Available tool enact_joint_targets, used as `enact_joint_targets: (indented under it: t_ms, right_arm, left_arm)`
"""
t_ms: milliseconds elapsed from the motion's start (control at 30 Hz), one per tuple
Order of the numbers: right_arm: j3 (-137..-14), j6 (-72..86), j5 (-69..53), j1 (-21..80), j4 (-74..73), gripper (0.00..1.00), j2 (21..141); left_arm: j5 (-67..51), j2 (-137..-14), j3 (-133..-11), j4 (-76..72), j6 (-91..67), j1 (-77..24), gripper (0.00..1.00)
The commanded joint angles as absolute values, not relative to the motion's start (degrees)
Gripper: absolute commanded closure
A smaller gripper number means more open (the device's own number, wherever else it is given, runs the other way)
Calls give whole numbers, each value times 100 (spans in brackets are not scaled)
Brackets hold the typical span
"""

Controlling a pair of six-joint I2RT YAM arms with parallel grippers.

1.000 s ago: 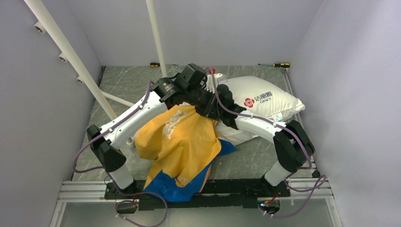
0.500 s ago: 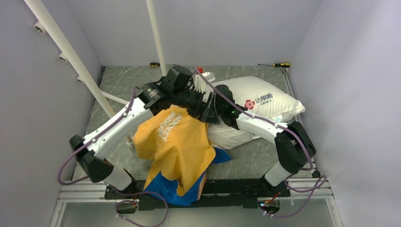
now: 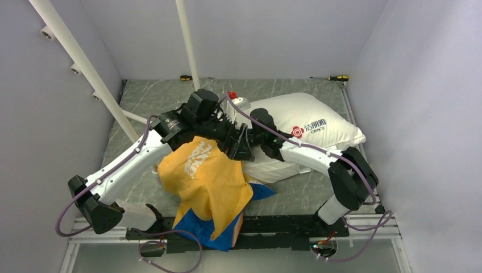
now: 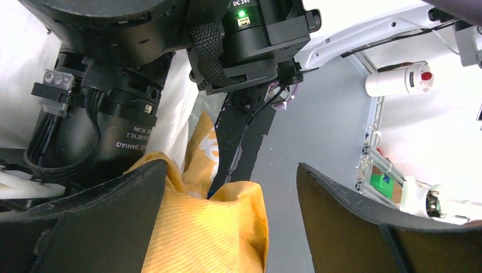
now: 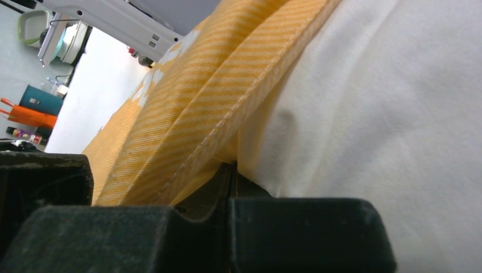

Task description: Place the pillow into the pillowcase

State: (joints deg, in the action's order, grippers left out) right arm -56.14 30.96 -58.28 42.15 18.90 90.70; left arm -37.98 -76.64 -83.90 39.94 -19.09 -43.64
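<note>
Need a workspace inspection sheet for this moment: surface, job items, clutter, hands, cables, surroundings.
Surface: grey marbled table, partly covered.
Job's things: pillow lies far right; pillowcase bunched at its left end, yellow side up.
Clutter: screwdriver and second screwdriver at far edge; red-capped white cylinder.
Hands: left hand open over yellow cloth; right hand shut on pillowcase hem.
Cables: purple cables loop off both arms.
Surroundings: grey walls, white poles left.
</note>
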Motion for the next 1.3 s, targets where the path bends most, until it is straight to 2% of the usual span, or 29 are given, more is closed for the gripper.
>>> enact_joint_targets:
  t_ms: [0,33,67,133,233,300,367,433,567,667,733,900,1100,1267]
  right_arm:
    - [-5258,3913,-5402,3390,1578,100,8935]
    - [-5274,3987,-5386,3367,1603,100,8896]
    - [-5342,4065,-5349,3326,1589,95,8838]
    - [-5484,4179,-5177,3150,1410,74,8667]
    - [-5828,4029,-4502,2866,558,40,8239]
    - [-6154,3694,-3958,2719,-153,23,8003]
    - [-6498,3281,-3270,2653,-998,12,7888]
    - [-6713,2926,-2745,2544,-1702,8,7847]
    - [-6805,2670,-2585,2214,-2017,5,7696]
    - [-7029,2515,-2475,2131,-2308,2,7559]
    - [-7129,2438,-2445,2119,-2454,1,7458]
    - [-7278,2165,-2250,2118,-3055,1,7160]
    - [-7016,1830,-1602,2118,-3681,1,6609]
    - [-6991,1674,-2211,2233,-3508,1,6491]
  left_arm:
    - [-2621,-6446,-9330,4610,-1743,-3296,13]
    - [-2446,-6420,-9197,4647,-1809,-3292,17]
    - [-2437,-6371,-9007,4584,-1856,-3295,21]
    - [-2385,-6208,-8540,4340,-2061,-3296,31]
    - [-1813,-5865,-7776,3984,-2325,-3296,38]
    - [-1444,-5634,-7353,3773,-2419,-3295,41]
    - [-1276,-5446,-7048,3484,-2442,-3296,43]
    - [-1103,-5325,-6892,3284,-2420,-3294,42]
    - [-1121,-5654,-6922,3296,-2297,-3289,37]
    - [-1403,-6014,-6980,3173,-2323,-3295,24]
    - [-1180,-6294,-7117,3332,-2366,-3292,19]
    - [-752,-6850,-7565,3982,-2355,-3281,21]
    - [318,-6409,-7595,4346,-2432,-3292,15]
    - [1121,-6519,-8028,5682,-3213,-3266,14]
